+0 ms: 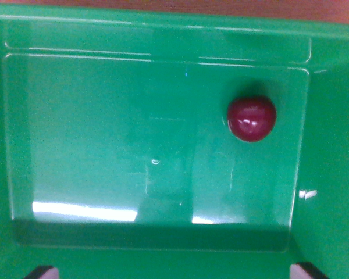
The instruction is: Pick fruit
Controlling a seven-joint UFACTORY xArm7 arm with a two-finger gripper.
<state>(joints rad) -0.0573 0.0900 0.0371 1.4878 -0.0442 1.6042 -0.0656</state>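
The wrist view looks straight down into a green bin (163, 35) whose glossy floor holds a single dark red fruit (251, 118), round and shiny, lying toward the wrist view's upper right, near the far and right walls but apart from both. Nothing else is in the bin. Of the tool (174, 273) only two dark tips show at the bottom corners of the picture, set wide apart and holding nothing. The step in hand looks like the approach. To do it well, the arm should shift toward the fruit until it sits midway between the tips, then descend and close gently, since a smooth round fruit may roll on the slick floor. The right wall leaves little room for a tip there.
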